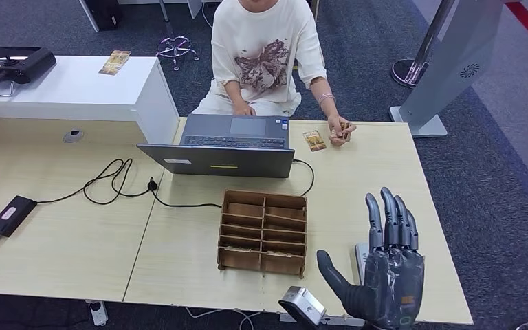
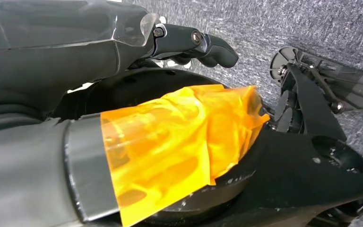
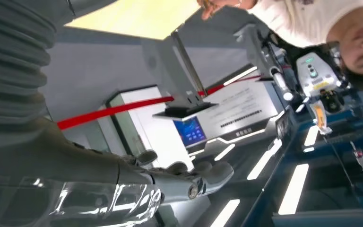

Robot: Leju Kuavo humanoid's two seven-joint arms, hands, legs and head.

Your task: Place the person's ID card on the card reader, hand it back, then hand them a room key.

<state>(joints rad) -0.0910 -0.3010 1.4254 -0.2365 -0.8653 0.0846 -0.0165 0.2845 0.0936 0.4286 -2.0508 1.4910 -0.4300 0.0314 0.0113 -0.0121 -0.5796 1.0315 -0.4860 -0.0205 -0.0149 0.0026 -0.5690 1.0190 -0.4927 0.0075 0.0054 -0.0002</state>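
Note:
A tan ID card (image 1: 314,141) lies flat on the far side of the table, just beside the person's hand (image 1: 341,130). My right hand (image 1: 387,271) is raised over the near right corner of the table, palm facing away, fingers straight up and thumb apart, holding nothing. In the right wrist view the same hand (image 3: 179,182) shows extended fingers with nothing between them. A black flat box (image 1: 12,215) with a cable, the laptop's power adapter, lies at the table's left. My left hand (image 2: 196,43) hangs over grey carpet, its fingers loosely extended around nothing.
A wooden compartment box (image 1: 263,232) stands mid-table, left of my right hand. A grey laptop (image 1: 230,146) faces the person, with a black cable (image 1: 113,180) looping left. A white item (image 1: 361,256) is partly hidden behind my right hand. A white counter (image 1: 75,89) stands at the back left.

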